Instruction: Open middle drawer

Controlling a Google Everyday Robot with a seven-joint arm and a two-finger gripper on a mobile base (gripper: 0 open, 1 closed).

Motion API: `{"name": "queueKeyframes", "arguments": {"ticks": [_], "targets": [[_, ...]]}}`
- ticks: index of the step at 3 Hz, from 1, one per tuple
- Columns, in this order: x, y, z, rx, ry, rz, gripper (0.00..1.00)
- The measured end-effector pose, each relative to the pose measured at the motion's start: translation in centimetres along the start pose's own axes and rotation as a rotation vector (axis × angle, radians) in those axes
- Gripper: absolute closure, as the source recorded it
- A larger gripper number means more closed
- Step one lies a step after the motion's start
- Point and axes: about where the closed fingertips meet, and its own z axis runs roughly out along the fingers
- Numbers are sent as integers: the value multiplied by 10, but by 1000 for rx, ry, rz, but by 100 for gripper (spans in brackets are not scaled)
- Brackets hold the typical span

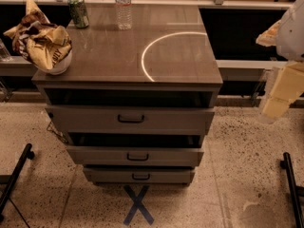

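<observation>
Nearest, a blue tape cross [137,207] marks the floor before the cabinet. Just behind it sits the lowest drawer [140,175], then the middle drawer [95,156], its front running left to right, its small dark handle [137,156] centred. A dark slot shows above that front; nothing inside can be made out. The gripper [278,99] hangs off the cabinet's right side, well apart from the handle, which lies down and to its left. It is spread wide open. Farther back, on the cabinet top [180,70], a white bowl [59,68] holds a crumpled snack bag [40,39]; a can [77,11] and a water bottle [123,6] stand beyond.
</observation>
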Motion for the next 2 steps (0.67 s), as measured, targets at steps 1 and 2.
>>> {"name": "queueKeyframes", "arguments": {"ticks": [1, 2], "targets": [[0, 0, 0, 0, 0, 0, 0], [4, 8, 7, -6, -19, -4, 0]]}}
